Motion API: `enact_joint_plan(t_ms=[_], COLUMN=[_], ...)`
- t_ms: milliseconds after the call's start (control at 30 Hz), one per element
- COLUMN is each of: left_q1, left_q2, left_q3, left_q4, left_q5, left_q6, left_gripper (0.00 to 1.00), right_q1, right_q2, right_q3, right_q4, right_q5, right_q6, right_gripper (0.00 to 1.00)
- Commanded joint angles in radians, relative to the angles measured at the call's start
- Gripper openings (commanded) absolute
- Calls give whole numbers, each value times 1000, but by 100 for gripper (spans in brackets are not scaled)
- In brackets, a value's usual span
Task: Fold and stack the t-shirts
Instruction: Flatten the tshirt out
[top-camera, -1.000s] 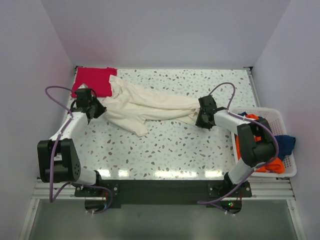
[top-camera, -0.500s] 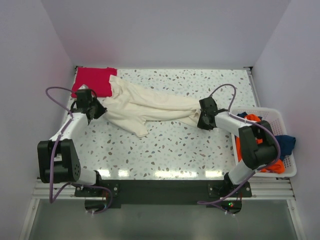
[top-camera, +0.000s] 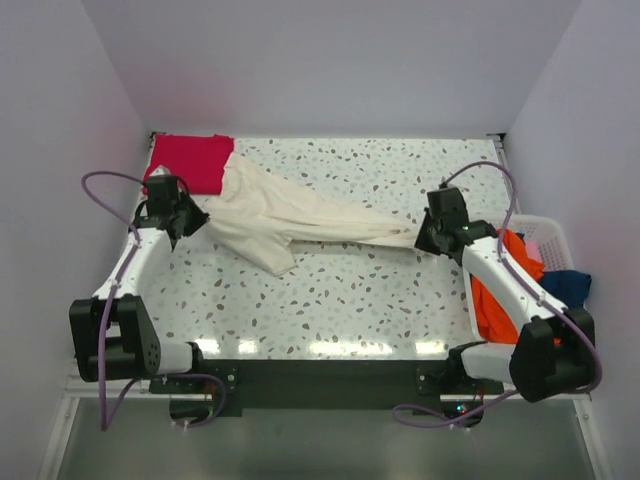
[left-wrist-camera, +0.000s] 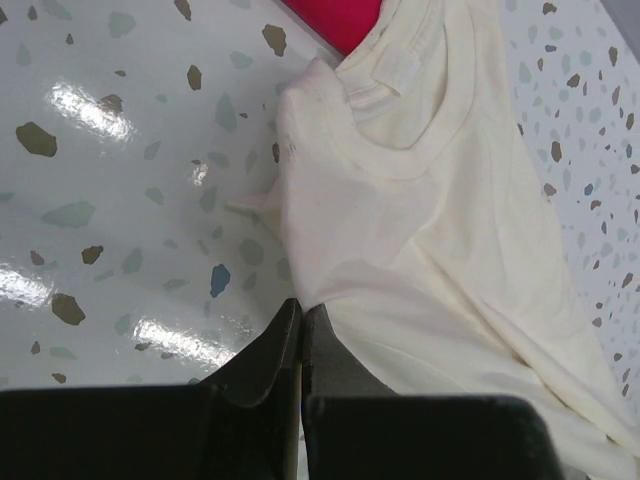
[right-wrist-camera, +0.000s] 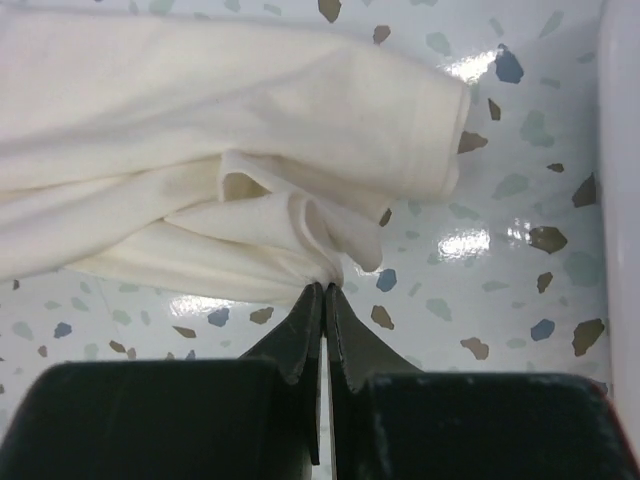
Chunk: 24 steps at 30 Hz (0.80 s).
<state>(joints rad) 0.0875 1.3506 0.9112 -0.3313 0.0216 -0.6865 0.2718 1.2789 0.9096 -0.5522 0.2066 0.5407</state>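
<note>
A large cream t-shirt (top-camera: 290, 212) lies stretched across the speckled table, its collar end at the left. My left gripper (top-camera: 190, 220) is shut on the cream t-shirt's edge near the collar (left-wrist-camera: 400, 120); the closed tips (left-wrist-camera: 302, 306) pinch the cloth. At the right, my right gripper (top-camera: 424, 240) is shut on the bunched hem (right-wrist-camera: 320, 235), fingertips (right-wrist-camera: 325, 288) pinching a fold. A bright red t-shirt (top-camera: 190, 160) lies folded at the back left corner, partly under the cream one. Orange (top-camera: 495, 300) and blue (top-camera: 565, 285) t-shirts sit in the basket.
A white plastic basket (top-camera: 578, 340) stands at the table's right edge, close to my right arm. Purple cables loop from both arms. White walls close in the table at the back and sides.
My right gripper shut on the cream t-shirt's hem and moved right, pulling the shirt out longer. The left gripper stayed shut on the collar end.
</note>
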Motion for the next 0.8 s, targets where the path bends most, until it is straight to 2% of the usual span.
enact_joint_plan(t_ms=[0, 300, 600, 667, 767], left_q1=[29, 40, 55, 58, 63], left_q2=[-86, -139, -12, 11, 7], left_q3=[71, 184, 416, 460, 460], left_q4=[-38, -68, -44, -64, -69], left_q5=[-64, -58, 20, 23, 14], left_q6=[25, 2, -33, -31, -30], left_gripper=[0, 0, 0, 0, 0], right_q1=[-87, -138, -171, -171, -171], right_q2=[-75, -53, 137, 120, 71], right_q3=[69, 294, 598, 609, 531], right_q4=[-80, -132, -149, -150, -146], right_q5=[-39, -85, -127, -148, -170], right_q6=[-36, -50, -33, -27, -24], right_gripper=[0, 0, 0, 0, 0])
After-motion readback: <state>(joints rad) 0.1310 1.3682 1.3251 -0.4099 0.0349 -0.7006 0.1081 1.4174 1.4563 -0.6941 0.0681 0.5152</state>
